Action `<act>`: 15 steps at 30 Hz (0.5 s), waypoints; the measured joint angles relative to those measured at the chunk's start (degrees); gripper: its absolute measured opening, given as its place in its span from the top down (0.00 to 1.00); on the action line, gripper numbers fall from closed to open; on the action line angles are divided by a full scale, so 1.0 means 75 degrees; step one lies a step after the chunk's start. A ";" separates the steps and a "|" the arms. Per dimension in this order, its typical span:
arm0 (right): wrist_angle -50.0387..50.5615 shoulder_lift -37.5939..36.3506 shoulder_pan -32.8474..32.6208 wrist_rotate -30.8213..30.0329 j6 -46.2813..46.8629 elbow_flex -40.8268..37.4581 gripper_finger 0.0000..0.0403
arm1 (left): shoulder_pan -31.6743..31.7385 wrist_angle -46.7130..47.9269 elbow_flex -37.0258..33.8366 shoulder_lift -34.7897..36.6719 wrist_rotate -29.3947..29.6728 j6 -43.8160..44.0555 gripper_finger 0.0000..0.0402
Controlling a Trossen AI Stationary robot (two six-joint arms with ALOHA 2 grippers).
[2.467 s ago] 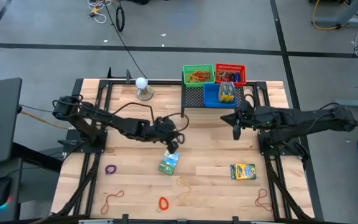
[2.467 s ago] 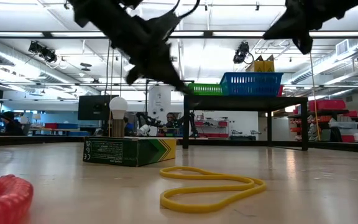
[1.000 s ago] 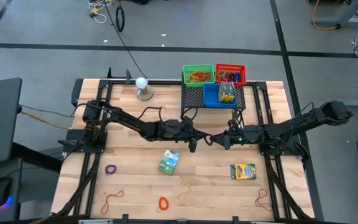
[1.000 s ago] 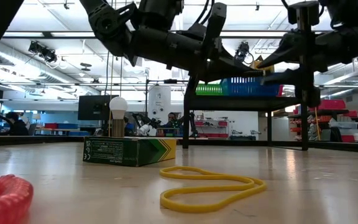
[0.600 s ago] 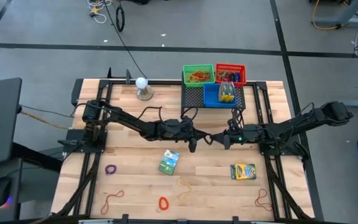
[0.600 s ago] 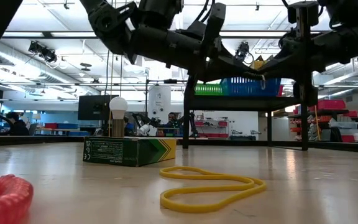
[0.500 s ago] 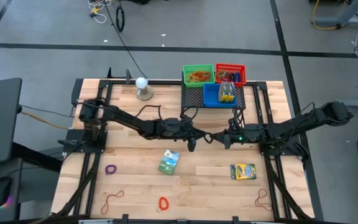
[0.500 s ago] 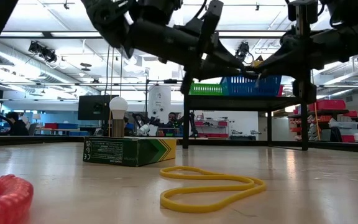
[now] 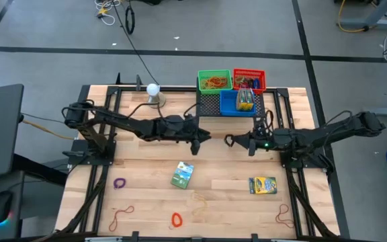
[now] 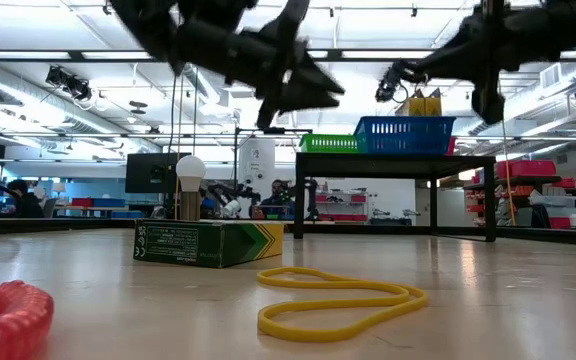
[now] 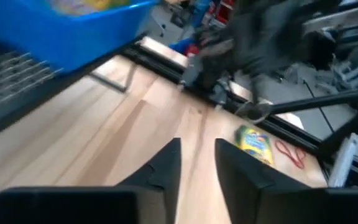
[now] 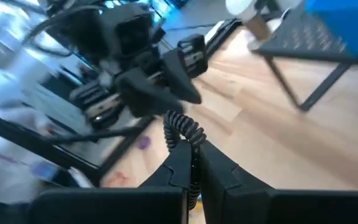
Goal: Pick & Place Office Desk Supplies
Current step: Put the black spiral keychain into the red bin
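Above mid-table, my right gripper [image 12: 191, 163] pinches a black coiled loop [image 12: 180, 129], jaws closed on it. My left gripper [image 9: 198, 141] hangs slightly parted, apart from it.

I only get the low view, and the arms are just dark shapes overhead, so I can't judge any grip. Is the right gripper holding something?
Observer: Yes. Its wrist view shows the right gripper shut on a black coiled loop.
Operator: And the left one?
Observer: The left gripper is open, with nothing between its fingers.
Operator: Anything lying outside my frame?
Observer: A yellow crayon box lies flat on the table, on the right arm's side.
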State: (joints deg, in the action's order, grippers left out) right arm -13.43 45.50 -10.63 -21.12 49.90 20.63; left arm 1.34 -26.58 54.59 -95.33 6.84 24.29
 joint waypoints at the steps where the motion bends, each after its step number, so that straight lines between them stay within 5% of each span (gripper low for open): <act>1: 0.0561 -0.0115 0.0000 -0.0049 -0.0192 0.0273 0.96 | 0.0048 -0.0254 -0.0239 0.0030 -0.0004 0.0095 0.78; 7: 0.3750 -0.0447 0.0062 -0.0835 -0.1354 0.2503 0.96 | 0.0106 -0.2323 -0.1458 0.0073 0.0172 0.0475 0.97; 15: 0.6055 -0.0368 0.2225 -0.1627 -0.3276 0.4824 0.96 | 0.0123 -0.2927 -0.1781 0.0073 0.0246 0.0586 0.97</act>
State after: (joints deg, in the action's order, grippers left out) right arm 31.98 42.74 6.05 -33.32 25.33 56.81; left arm 2.26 -48.54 41.23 -94.78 8.69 28.69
